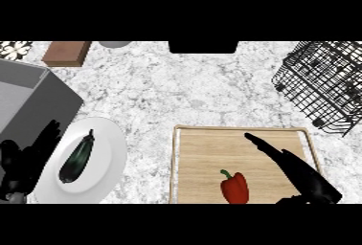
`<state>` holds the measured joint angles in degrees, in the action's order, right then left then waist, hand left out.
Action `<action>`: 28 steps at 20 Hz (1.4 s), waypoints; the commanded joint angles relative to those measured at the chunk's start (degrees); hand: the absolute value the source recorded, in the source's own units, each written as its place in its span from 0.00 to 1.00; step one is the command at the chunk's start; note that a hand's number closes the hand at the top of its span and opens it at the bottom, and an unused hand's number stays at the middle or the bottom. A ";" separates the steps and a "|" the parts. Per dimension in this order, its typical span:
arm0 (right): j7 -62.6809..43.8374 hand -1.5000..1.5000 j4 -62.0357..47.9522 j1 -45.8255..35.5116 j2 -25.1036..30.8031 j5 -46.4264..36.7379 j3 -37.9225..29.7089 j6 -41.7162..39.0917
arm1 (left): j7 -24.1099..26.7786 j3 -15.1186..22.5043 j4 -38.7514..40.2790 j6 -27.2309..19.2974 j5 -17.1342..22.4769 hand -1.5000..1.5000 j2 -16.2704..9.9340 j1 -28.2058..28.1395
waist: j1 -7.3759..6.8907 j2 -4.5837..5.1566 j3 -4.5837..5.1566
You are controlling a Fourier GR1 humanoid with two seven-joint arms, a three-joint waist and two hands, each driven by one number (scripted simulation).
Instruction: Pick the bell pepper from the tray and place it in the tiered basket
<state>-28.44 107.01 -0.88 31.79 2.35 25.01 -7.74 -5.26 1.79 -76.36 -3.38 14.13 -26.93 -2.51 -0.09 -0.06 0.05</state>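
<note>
Nothing is picked yet — the red bell pepper lies on the wooden tray just left of the right robot hand, fingers straight and empty — the wire tiered basket waits far beyond it.

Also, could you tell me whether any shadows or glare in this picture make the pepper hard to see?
Head view: no glare on the pepper; lighting is even, and it stands out red against the pale tray. The right hand is beside it, not covering it.
</note>
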 commanded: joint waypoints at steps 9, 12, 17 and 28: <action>-13.93 0.00 1.96 -0.42 2.79 2.81 -5.73 -11.98 | -1.87 -1.21 -3.10 0.01 -2.95 0.50 3.52 -1.70 | 0.13 -0.01 -0.06; -15.97 0.00 0.43 -1.04 0.00 2.21 -7.84 -13.25 | 0.72 -4.21 0.23 3.65 -2.89 0.50 2.36 -1.30 | 0.10 0.03 -0.05; -12.04 0.00 -0.24 3.77 -2.34 0.38 -9.18 -16.96 | 1.10 -6.12 2.25 3.87 -5.49 0.50 3.19 0.87 | 0.23 0.03 -0.06; -12.10 0.00 -2.19 3.37 -11.53 -6.23 -10.59 -18.89 | -3.05 -8.97 -1.85 7.01 -7.29 0.50 5.32 0.14 | 0.07 0.03 -0.05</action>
<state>-38.16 103.74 2.90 23.42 -2.28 15.15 -26.70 -7.80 -5.19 -77.85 1.37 6.75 -21.33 -2.42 0.01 -0.02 -0.01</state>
